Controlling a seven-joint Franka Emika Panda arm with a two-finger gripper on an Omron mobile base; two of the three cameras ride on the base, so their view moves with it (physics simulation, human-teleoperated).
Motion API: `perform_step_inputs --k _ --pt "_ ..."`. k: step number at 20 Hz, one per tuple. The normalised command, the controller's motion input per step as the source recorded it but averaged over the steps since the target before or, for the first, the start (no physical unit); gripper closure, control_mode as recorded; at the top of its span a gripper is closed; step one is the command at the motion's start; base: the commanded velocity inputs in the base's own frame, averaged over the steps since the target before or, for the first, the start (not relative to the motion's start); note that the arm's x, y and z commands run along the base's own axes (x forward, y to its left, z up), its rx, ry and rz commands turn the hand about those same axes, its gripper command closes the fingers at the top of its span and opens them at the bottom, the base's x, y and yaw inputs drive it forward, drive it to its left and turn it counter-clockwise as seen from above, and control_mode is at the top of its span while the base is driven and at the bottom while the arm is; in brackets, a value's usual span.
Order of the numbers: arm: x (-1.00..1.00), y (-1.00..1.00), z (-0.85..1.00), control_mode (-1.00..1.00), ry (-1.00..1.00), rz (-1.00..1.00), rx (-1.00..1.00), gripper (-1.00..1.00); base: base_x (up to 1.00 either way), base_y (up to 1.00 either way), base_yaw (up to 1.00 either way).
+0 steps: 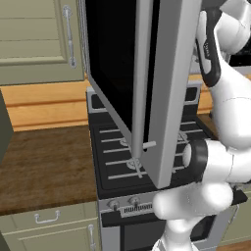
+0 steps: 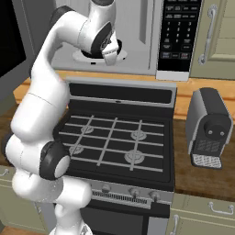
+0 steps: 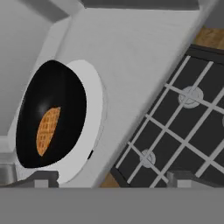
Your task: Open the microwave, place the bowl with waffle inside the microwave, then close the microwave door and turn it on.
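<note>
Kitchen cabinetry in beige and a wooden counter (image 1: 44, 162) surround my work area. My claw (image 3: 113, 180) reaches into the microwave (image 2: 137, 41); its two finger tips (image 3: 43, 180) stand far apart at the bottom of the hand view, with nothing between them. Just beyond the left tip sits the bowl (image 3: 52, 113), black and round, resting on the white turntable plate (image 3: 94, 105) on the microwave's grey floor. The waffle (image 3: 47, 130) lies inside the bowl, golden with a grid pattern. In the right base view my forearm enters the cavity above the plate, and the dark button panel (image 2: 178, 36) stands to the right of the opening. Below the microwave is the black gas stove (image 2: 114, 142) with grey grates and a row of knobs on its front edge. A coffee machine (image 2: 209, 128) stands on the counter to the stove's right. The microwave door (image 1: 147, 78) is swung wide open, its silver bar handle (image 1: 141, 88) facing the left base camera.
</note>
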Motion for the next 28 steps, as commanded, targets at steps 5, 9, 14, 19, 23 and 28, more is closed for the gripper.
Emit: perform_step_inputs --k 5,9,14,19,23,28 --pt "-1.0 -0.16 0.01 -1.0 -0.24 0.0 0.0 -1.0 0.0 0.0 0.0" --pt "-1.0 -0.14 0.12 -1.0 -0.19 0.02 0.0 -1.0 0.0 0.0 0.0" --pt "-1.0 -0.08 0.05 -1.0 -0.14 0.03 0.0 -1.0 0.0 0.0 0.0" --pt "-1.0 -0.14 0.01 -1.0 -0.16 0.05 0.0 -1.0 0.0 0.0 0.0" --pt "-1.0 -0.06 0.0 -1.0 0.0 0.06 0.0 -1.0 0.0 0.0 0.0" --pt "-0.84 -0.06 0.0 -1.0 0.07 0.04 0.0 -1.0 0.0 0.0 0.0"
